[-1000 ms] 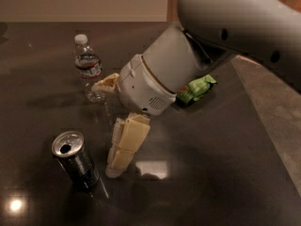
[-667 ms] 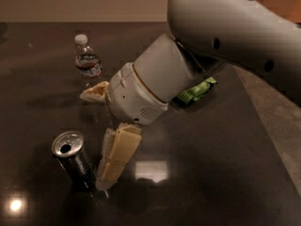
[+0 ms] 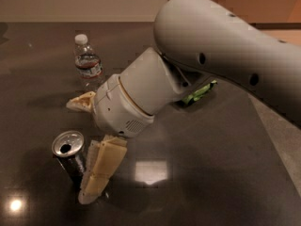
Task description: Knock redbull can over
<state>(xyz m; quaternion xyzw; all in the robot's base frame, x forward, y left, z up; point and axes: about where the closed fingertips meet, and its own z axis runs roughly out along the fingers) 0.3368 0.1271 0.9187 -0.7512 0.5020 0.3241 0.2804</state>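
Note:
The redbull can stands upright on the dark table at the front left, its silver top and pull-tab hole showing. My gripper hangs from the big white arm right over and beside the can. Its two cream fingers are spread wide apart. The near finger hangs clear of the table along the can's right side, touching or nearly touching it. The far finger sticks out just behind the can. Nothing is held.
A clear plastic water bottle with a white cap stands at the back left, behind the gripper. A green packet lies to the right, partly hidden by the arm. The table's right edge runs diagonally.
The arm and gripper have moved left and down toward the can. The near finger now lies against the can's right side. The can still stands.

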